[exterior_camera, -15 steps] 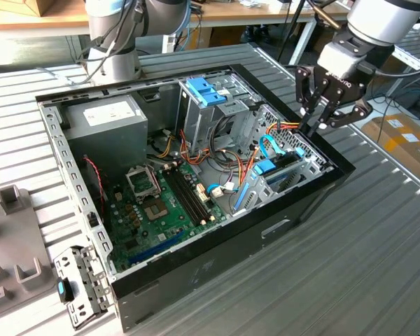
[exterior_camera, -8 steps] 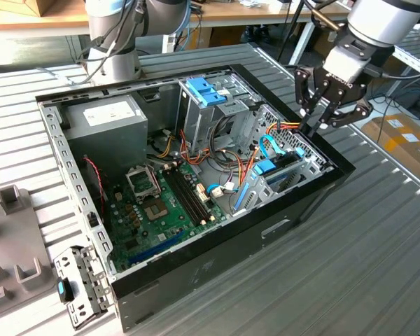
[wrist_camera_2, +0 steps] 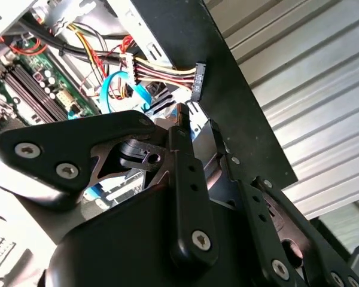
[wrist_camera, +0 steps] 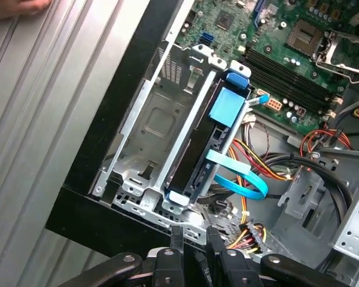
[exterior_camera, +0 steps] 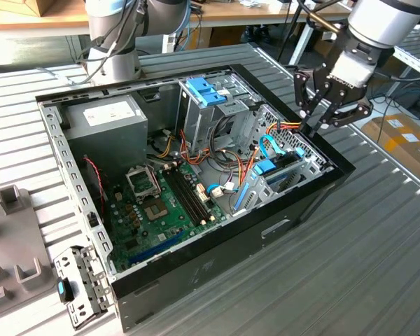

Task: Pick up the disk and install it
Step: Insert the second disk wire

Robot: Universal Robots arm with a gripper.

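Where the claw blocks the view: in the second wrist view the claw body covers most of the drive cage; only a slice of blue shows under its links.
Disk: stands on edge in the drive cage at the case's front end, light-blue carrier up. Its flat face and label are turned away and mostly hidden by the cage wall. In the exterior view it's a small blue patch behind the cage metal.
Disk seating: can't tell if fully home.
Bay beside disk: bare metal, on the case-wall side.
Claw: above the case's rim on the exterior view's right, near the disk but clear of it. Fingers part open, nothing between them.
Cut off: arm's upper part leaves the frame in the exterior view. A pinkish shape over the counter is cropped by the frame edge; can't tell what it is.
In the way: blue flat cable loops just beside the disk, and a cable bundle w/ black plug hangs close to the fingertips.
Around: power-supply box, motherboard, blue latch.
Outside case: bracket w/ blue clip on the counter by the near corner.
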